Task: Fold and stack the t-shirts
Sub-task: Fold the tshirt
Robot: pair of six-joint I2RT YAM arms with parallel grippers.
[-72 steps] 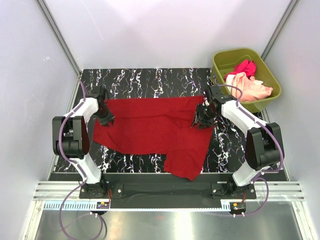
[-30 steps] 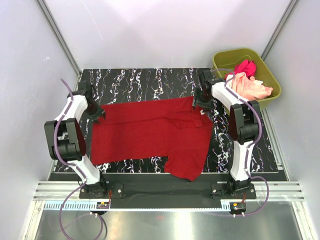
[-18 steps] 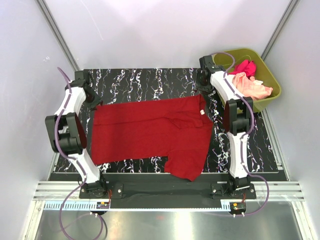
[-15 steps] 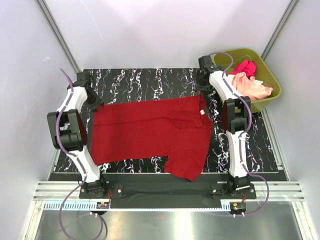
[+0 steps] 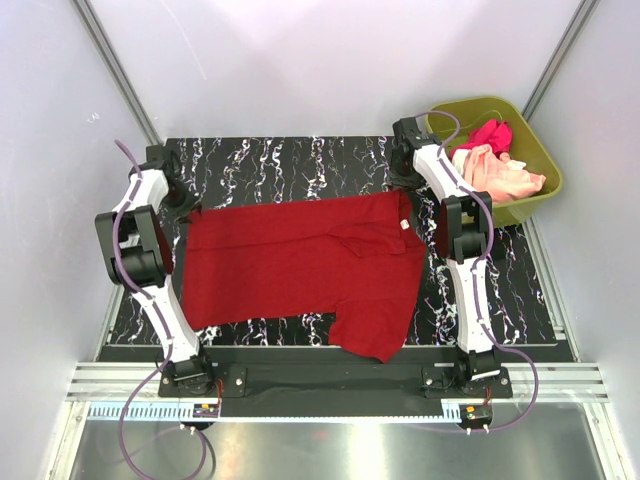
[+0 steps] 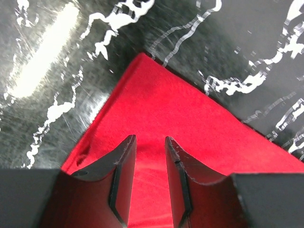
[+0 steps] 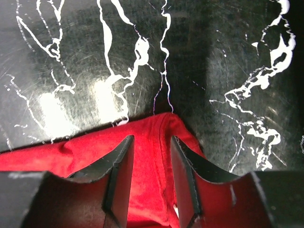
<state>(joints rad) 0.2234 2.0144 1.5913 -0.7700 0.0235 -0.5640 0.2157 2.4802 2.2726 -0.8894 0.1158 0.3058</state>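
Note:
A deep red t-shirt (image 5: 300, 265) lies spread flat on the black marbled table (image 5: 300, 165), with one sleeve hanging toward the near edge. My left gripper (image 6: 149, 138) is open just above the shirt's far left corner (image 6: 142, 61), red cloth showing flat between its fingers. My right gripper (image 7: 152, 138) is open over the far right corner (image 7: 164, 118), straddling a seam. In the top view the left gripper (image 5: 183, 206) and right gripper (image 5: 402, 180) sit at those corners. A magenta-pink shirt (image 5: 490, 133) and a pale peach shirt (image 5: 505, 178) lie bunched in the tub.
The olive-green tub (image 5: 540, 150) stands at the far right, just off the table's corner. White walls with metal posts (image 5: 120, 75) close in the back and sides. Both arms are stretched far out along the table's left and right edges.
Both arms have reached farther toward the back. The right gripper's jaws have narrowed a little.

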